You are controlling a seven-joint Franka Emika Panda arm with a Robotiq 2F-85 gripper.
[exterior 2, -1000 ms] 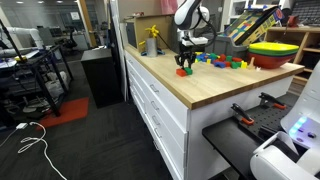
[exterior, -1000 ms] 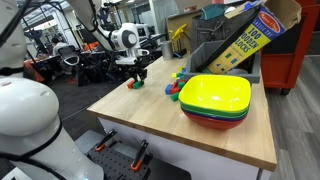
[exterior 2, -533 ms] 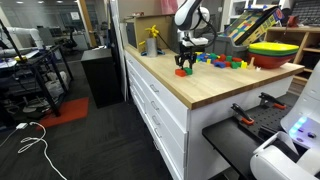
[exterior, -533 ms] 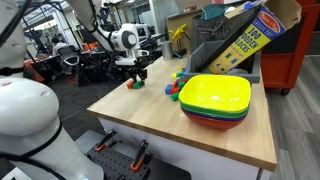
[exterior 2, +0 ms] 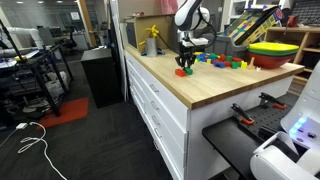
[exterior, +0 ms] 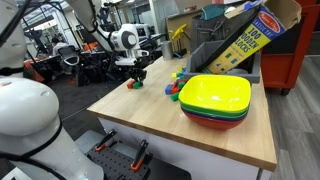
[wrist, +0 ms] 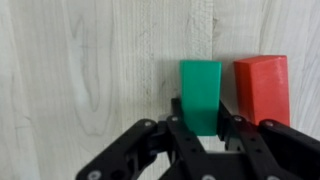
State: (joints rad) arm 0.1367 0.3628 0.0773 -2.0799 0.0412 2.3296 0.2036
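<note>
The green block [wrist: 200,90] lies flat on the pale wooden worktop [wrist: 80,70]. Its near end sits between the fingers of the gripper [wrist: 203,118], which are closed in on its two long sides and pinch it. The rest of the block sticks out past the fingertips, in line with them.

Just beside the green block, along one long side and parallel to it, lies a red block [wrist: 262,88]. A narrow strip of bare wood separates the two, so they do not touch.

In both exterior views the arm [exterior: 123,40] comes down steeply over this spot, near one end of the worktop and close to its edge. A red and a green speck show at the fingertips.

Farther from the green block, towards the middle of the worktop, a scatter of loose blocks [exterior: 177,85] in several colours lies in a small cluster. Well apart from the green block, beyond that cluster, stands a stack of bowls [exterior: 215,100], the top one yellow. Farthest from it, behind the bowls, a tilted box [exterior: 245,40] printed "100 BLOCKS" stands in a grey bin.
</note>
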